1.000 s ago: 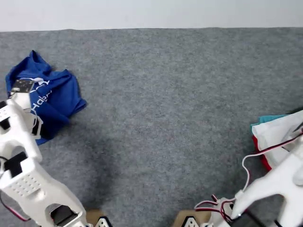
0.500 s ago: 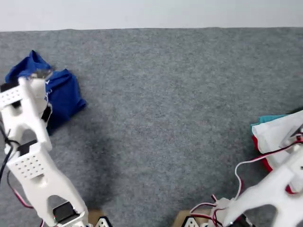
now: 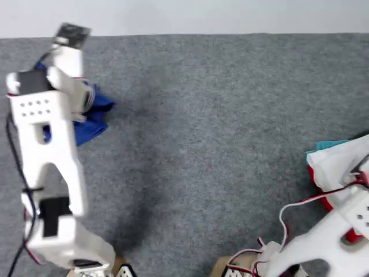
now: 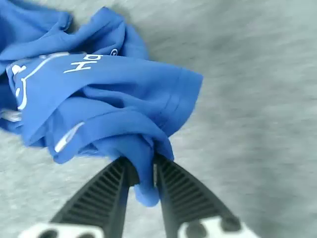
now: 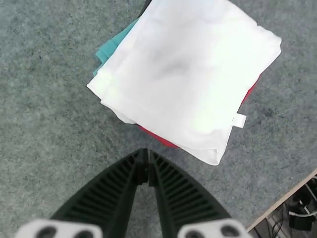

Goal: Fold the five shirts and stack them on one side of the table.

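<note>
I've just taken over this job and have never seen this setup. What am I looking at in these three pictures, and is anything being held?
Two small white robot arms sit side by side at a table covered in grey carpet. The high view comes from a fixed camera looking down. The other two pictures come from a camera on each arm's wrist, looking along its black fingers. The left gripper is pinching a fold of a crumpled blue shirt near the table's far left corner. The right gripper is closed on nothing, beside a folded stack at the right edge: a white shirt on top, with a red shirt and a teal shirt showing beneath.
</note>
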Controlling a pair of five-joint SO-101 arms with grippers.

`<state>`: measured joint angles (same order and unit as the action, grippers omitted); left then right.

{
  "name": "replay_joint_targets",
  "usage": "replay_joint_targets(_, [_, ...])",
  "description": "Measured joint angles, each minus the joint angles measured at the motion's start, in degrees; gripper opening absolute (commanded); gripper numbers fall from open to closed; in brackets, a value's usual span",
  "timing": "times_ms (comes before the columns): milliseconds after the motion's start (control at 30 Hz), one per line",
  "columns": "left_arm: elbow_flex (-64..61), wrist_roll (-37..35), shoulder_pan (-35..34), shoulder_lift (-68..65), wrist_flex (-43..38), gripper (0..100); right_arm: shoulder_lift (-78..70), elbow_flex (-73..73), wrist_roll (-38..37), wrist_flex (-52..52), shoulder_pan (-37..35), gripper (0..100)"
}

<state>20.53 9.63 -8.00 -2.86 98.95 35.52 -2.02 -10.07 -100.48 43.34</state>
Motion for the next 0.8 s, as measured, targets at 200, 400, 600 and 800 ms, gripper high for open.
replay_joint_targets(200, [-5.01,-10.55,14.33,12.22,0.26,0,0.97,-2.46,0.00,0.00,0.00,0.9])
replay_joint_targets(400, [-5.27,-13.19,23.74,16.70,0.35,0,2.46,-6.95,0.00,0.00,0.00,0.9])
replay_joint_targets(600, [-5.63,-12.22,27.43,17.05,0.44,14,7.03,-7.38,0.00,0.00,-7.38,1.1])
replay_joint_targets(800, [-5.89,-10.55,27.87,17.32,0.44,21,8.09,-7.38,0.00,0.00,-18.64,1.2])
